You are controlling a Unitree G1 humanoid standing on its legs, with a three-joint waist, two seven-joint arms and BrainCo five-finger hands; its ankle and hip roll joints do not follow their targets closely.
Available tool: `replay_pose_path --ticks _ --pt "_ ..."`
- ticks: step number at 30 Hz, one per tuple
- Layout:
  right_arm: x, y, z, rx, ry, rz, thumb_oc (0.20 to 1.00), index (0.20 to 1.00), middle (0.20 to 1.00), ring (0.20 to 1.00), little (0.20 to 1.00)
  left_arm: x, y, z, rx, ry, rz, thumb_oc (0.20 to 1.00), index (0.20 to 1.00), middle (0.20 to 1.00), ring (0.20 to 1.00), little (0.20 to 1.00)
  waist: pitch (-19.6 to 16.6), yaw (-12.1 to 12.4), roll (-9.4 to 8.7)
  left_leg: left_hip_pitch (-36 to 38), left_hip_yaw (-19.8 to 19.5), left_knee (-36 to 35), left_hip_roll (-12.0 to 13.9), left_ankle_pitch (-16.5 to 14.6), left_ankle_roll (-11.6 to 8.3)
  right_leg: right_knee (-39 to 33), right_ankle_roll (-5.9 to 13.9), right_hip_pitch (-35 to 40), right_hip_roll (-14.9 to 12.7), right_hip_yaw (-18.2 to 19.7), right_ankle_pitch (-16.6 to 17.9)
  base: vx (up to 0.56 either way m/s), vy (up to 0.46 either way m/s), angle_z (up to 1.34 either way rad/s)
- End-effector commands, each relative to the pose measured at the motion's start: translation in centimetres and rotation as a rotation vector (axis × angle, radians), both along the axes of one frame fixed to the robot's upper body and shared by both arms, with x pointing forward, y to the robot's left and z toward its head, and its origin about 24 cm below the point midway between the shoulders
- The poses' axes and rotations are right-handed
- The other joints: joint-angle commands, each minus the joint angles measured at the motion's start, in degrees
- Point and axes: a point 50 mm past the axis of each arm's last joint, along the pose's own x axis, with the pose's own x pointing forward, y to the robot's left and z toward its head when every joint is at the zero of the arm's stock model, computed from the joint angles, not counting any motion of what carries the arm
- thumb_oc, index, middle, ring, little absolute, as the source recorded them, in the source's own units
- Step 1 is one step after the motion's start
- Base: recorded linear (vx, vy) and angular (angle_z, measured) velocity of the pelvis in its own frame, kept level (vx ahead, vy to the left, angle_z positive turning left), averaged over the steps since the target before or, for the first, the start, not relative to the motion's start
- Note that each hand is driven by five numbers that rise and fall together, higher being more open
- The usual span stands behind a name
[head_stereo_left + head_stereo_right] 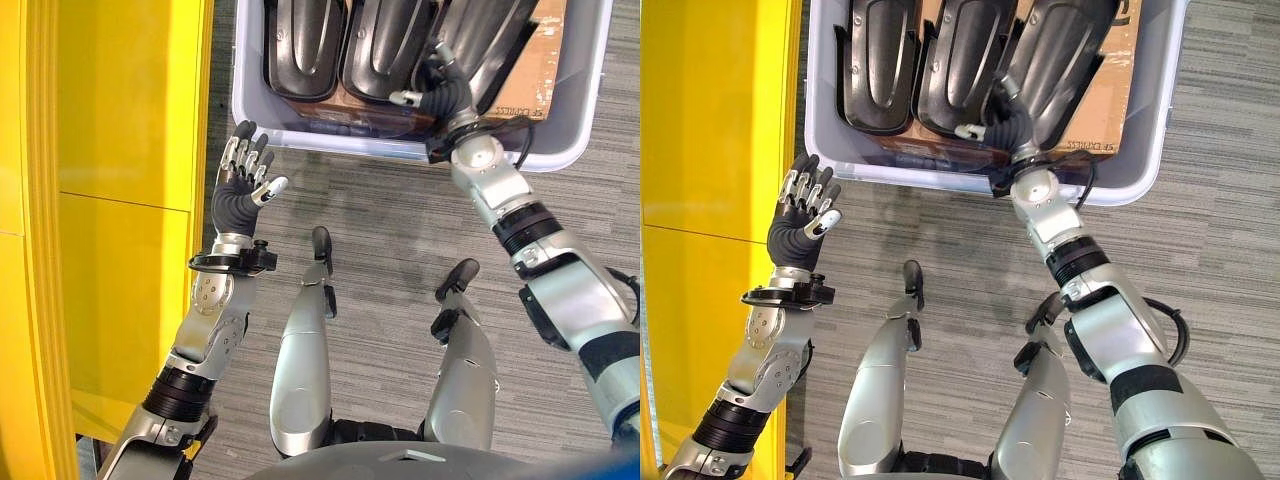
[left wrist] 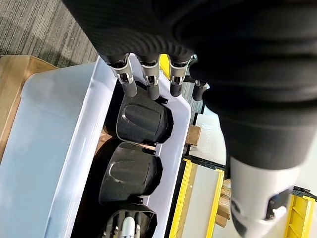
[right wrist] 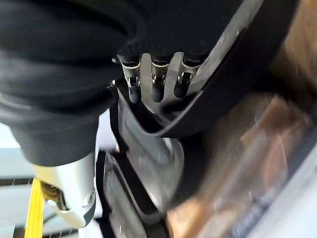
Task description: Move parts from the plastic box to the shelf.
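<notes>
A pale grey plastic box (image 1: 400, 150) stands on the carpet ahead of me. Three black moulded parts lie side by side in it on cardboard (image 1: 535, 70): a left part (image 1: 300, 45), a middle part (image 1: 385, 45) and a right part (image 1: 490, 40). My right hand (image 1: 445, 100) reaches over the near rim. Its straight fingers (image 3: 157, 84) lie flat against the right part (image 3: 223, 84), while the thumb (image 1: 405, 97) sticks out sideways, clear of it. My left hand (image 1: 240, 195) hovers open and holds nothing, in front of the box and beside the yellow shelf (image 1: 100, 200).
The yellow shelf runs along my whole left side as a tall flat wall. Grey striped carpet (image 1: 380, 230) lies between me and the box. In the left wrist view, the box wall (image 2: 64, 148) and all three parts (image 2: 141, 119) show past the fingers.
</notes>
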Motion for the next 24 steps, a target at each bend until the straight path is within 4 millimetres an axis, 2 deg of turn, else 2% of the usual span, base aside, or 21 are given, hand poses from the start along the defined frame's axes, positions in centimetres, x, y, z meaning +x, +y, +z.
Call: replay_pose_path --ticks 1,8,12,16,17,18,20,24 --pt "-1.2 1.2 1.9 0.052 -0.096 0.109 1.0 1.0 1.0 1.0 1.0 -1.7 -1.1 2.4 -0.039 -0.126 -0.062 1.0 1.0 1.0 1.0 1.0 -0.21 1.39 1.32 4.02 -2.36 -0.01 3.55 -3.2 -4.06 6.94 4.26 -3.52 -5.7 6.24 -2.5 0.0 0.017 0.03" --pt "-3.1 1.1 -0.7 0.149 -0.051 0.195 1.0 1.0 1.0 1.0 1.0 -1.9 -0.3 1.8 -0.023 -0.092 -0.012 1.0 1.0 1.0 1.0 1.0 -0.21 0.23 0.18 4.21 -2.44 1.02 3.67 -3.86 -3.97 6.83 4.24 -2.74 -5.68 6.2 -2.45 0.0 0.0 0.0" --pt "-4.6 0.8 -0.8 0.163 -0.087 0.221 1.0 1.0 1.0 1.0 1.0 -2.2 0.2 1.6 -0.025 -0.078 0.01 1.0 1.0 1.0 1.0 1.0 -0.21 -0.44 -0.15 4.58 -2.36 1.31 3.85 -4.08 -3.99 6.64 4.32 -2.2 -5.71 6.27 -2.4 0.0 0.0 0.0" --pt "-5.7 0.4 0.2 0.167 -0.164 0.223 1.0 1.0 1.0 1.0 1.0 -2.3 0.4 1.6 -0.023 -0.078 0.024 1.0 1.0 1.0 1.0 1.0 -0.21 -0.95 -0.43 4.84 -2.14 1.29 3.89 -4.14 -4.07 6.49 4.41 -2.09 -5.72 6.35 -2.35 -0.02 0.007 0.0" --pt "-6.8 0.0 1.8 0.169 -0.265 0.213 1.0 1.0 1.0 1.0 1.0 -2.3 0.4 1.8 -0.028 -0.087 0.036 1.0 1.0 1.0 1.0 1.0 -0.21 -1.59 -0.68 3.94 -1.84 1.18 3.69 -2.82 -3.64 6.03 3.75 -3.02 -5.92 6.22 -0.97 0.0 0.0 0.0" --pt "-6.8 0.0 1.7 0.169 -0.262 0.213 1.0 1.0 1.0 1.0 1.0 -2.3 0.4 1.7 -0.028 -0.083 0.037 1.0 1.0 1.0 1.0 1.0 -0.21 -1.48 -0.59 4.93 -1.96 1.29 3.9 -4.11 -4.04 6.53 4.44 -2.25 -5.81 6.51 -2.23 -0.07 0.034 0.01" --pt "-8.2 -0.1 3.7 0.177 -0.392 0.203 1.0 1.0 1.0 1.0 1.0 -2.4 0.5 2.0 -0.028 -0.095 0.052 1.0 1.0 1.0 1.0 1.0 -0.21 -2.31 -0.93 4.09 -1.64 1.27 3.82 -2.97 -3.72 6.0 3.85 -3.07 -5.89 6.49 -1.02 -0.03 0.013 0.0" --pt "-10.1 -0.2 5.3 0.232 -0.517 0.207 1.0 1.0 1.0 1.0 1.0 -2.6 0.6 1.9 -0.037 -0.093 0.067 1.0 1.0 1.0 1.0 1.0 -0.21 -3.01 -1.14 4.78 -0.95 0.63 3.8 -2.79 -3.87 5.69 4.0 -2.78 -5.84 6.73 -0.89 0.0 0.0 0.0"
